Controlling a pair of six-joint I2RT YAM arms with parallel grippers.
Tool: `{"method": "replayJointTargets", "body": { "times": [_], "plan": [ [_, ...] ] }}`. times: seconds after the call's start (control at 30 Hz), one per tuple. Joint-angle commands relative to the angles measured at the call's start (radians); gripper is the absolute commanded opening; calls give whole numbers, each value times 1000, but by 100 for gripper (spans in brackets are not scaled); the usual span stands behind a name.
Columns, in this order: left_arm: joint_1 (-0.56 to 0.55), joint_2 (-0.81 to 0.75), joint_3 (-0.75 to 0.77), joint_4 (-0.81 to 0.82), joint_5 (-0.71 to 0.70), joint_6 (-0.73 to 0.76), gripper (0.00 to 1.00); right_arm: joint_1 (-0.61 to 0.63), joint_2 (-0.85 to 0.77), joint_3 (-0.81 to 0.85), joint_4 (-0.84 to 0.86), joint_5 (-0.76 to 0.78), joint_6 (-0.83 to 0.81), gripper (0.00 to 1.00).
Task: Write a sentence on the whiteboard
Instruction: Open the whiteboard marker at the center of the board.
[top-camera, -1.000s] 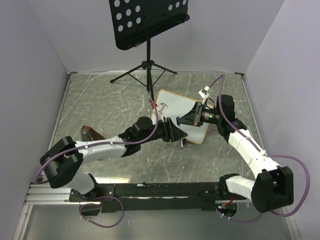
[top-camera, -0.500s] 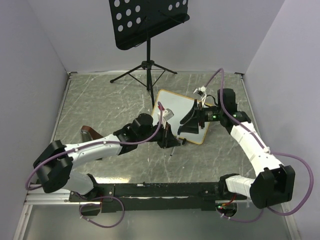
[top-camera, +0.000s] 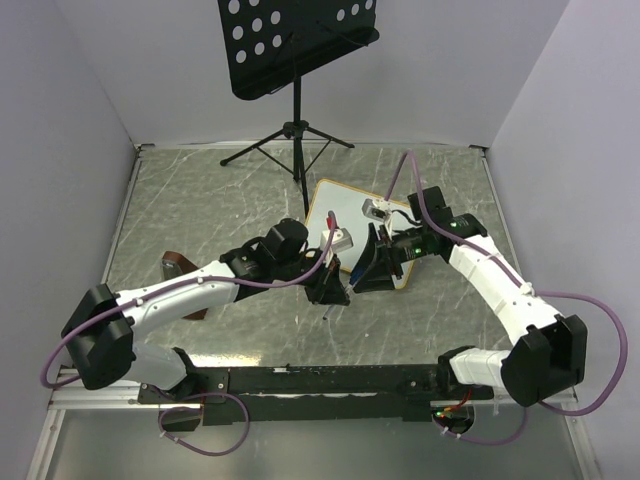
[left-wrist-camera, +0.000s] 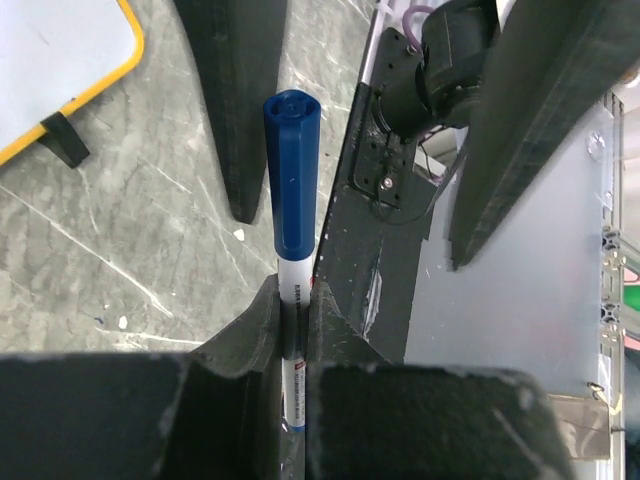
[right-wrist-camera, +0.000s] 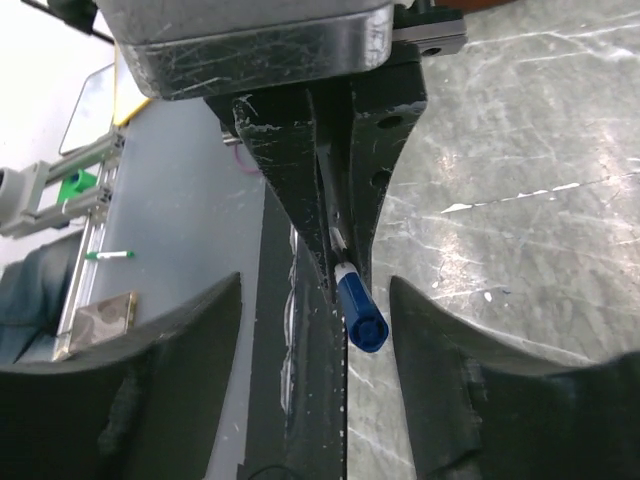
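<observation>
Both my grippers have slid off the whiteboard (top-camera: 350, 200) toward the bench's near edge. My left gripper (left-wrist-camera: 295, 300) is clamped tight on the blue-capped marker (left-wrist-camera: 291, 170); my right gripper (right-wrist-camera: 315, 290) gapes wide, fingers either side of the cap, holding nothing. The whiteboard lies mid-bench, nearer the right edge

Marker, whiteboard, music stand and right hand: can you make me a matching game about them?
1. marker
2. whiteboard
3. music stand
4. right hand

A. black, with round holes
B. open, one finger on each side of the blue cap
C. clamped in the left hand
D. white, lying on the table

Pairs: 1-C, 2-D, 3-A, 4-B.
</observation>
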Motion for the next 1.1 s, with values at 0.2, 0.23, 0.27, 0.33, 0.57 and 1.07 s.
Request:
{"method": "replayJointTargets", "body": {
  "times": [0.2,0.23,0.27,0.33,0.57,1.07],
  "plan": [
    [11,9,45,21,59,11,1,17,45,63,-31,-17,-32,23],
    [13,8,44,23,59,10,1,17,49,66,-37,-23,-35,7],
    [14,6,38,33,53,-1,1,17,52,67,-40,-33,-36,0],
    [28,-9,27,49,41,-27,12,15,55,73,-51,-56,-40,0],
    [195,-326,-267,422,4,-361,97,-104,74,216,-114,-176,7,0],
    [284,-445,-447,1081,-211,-794,90,-135,17,-65,1874,-135,1845,0]
  ]
}}
